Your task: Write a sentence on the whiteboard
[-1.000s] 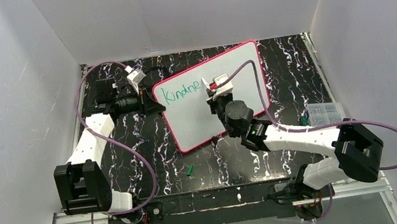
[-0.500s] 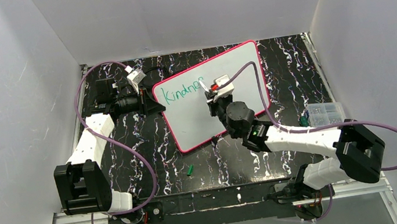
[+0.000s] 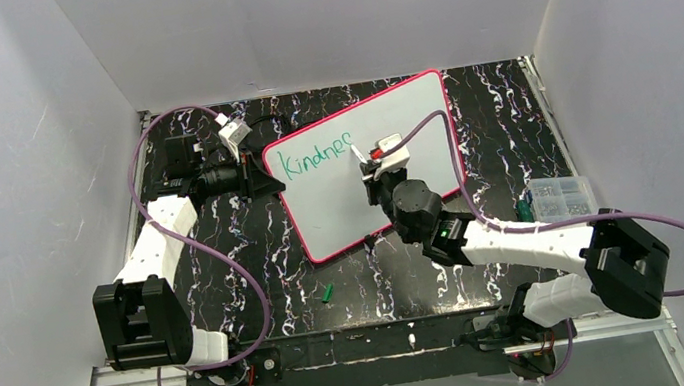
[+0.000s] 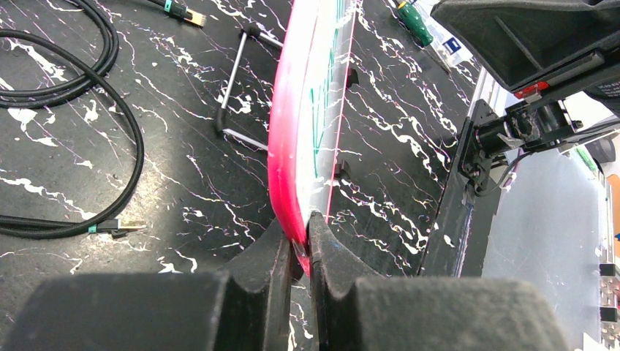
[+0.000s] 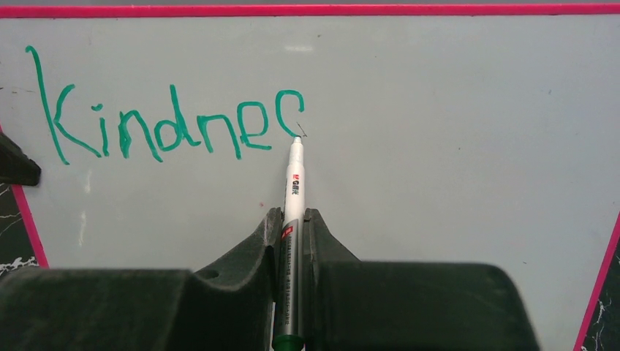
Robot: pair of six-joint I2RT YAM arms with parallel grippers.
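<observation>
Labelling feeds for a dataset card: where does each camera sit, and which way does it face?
Top external: above and behind, looking down on the black marbled table; both arms show, left gripper and right gripper at the glossy white, pink-rimmed whiteboard.
Left wrist: looks along the whiteboard's rim, edge-on; its fingers pinch it.
Right wrist: faces the board's surface; its fingers hold a white marker pen at the green lettering.
Shared: all three show whiteboard and lettering.
</observation>
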